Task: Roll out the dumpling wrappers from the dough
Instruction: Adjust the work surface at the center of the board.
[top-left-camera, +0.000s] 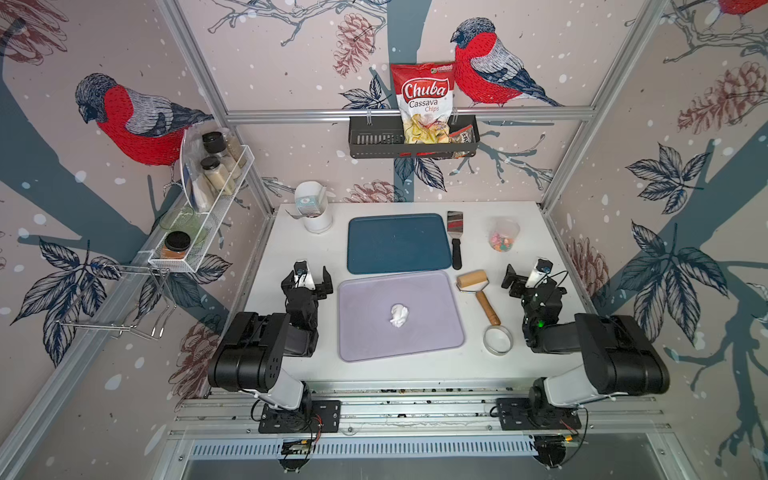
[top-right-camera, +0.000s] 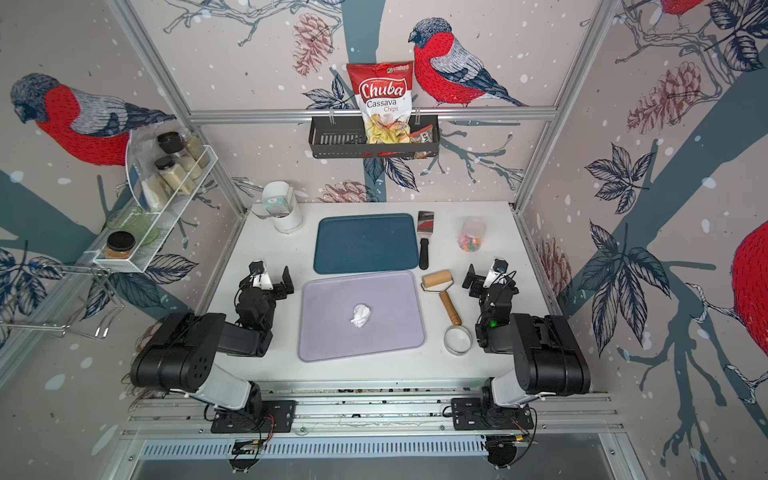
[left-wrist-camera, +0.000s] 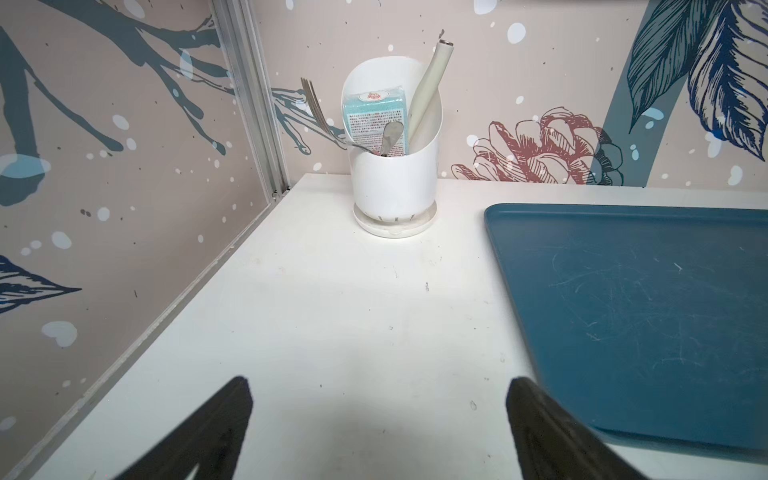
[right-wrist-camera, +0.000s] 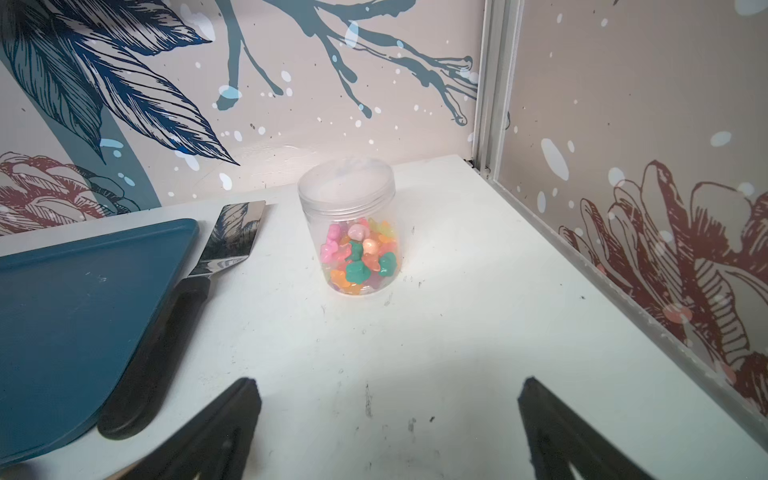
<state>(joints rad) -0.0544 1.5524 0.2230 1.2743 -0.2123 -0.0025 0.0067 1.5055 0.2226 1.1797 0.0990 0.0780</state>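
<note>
A lumpy white dough (top-left-camera: 399, 315) (top-right-camera: 360, 315) lies near the middle of the lilac tray (top-left-camera: 361, 336) (top-right-camera: 320, 336). No dumpling wrappers are in view. To the right of the tray lie a wooden rolling pin (top-left-camera: 473, 279) (top-right-camera: 437, 279) and a metal ring cutter (top-left-camera: 498, 340) (top-right-camera: 457, 340). My left gripper (top-left-camera: 309, 279) (top-right-camera: 268, 279) (left-wrist-camera: 379, 382) hovers left of the tray's far corner, open and empty over bare table. My right gripper (top-left-camera: 530, 276) (top-right-camera: 490, 277) (right-wrist-camera: 389, 381) stands right of the rolling pin, open and empty too.
A blue tray (top-left-camera: 399, 243) (left-wrist-camera: 623, 311) (right-wrist-camera: 75, 311) lies behind the lilac one. A black-handled spatula (top-left-camera: 456, 239) (right-wrist-camera: 178, 299) is on its right. A clear jar of coloured pieces (top-left-camera: 503, 236) (right-wrist-camera: 357, 237) stands at the back right, a white utensil holder (top-left-camera: 316, 210) (left-wrist-camera: 392, 166) at the back left.
</note>
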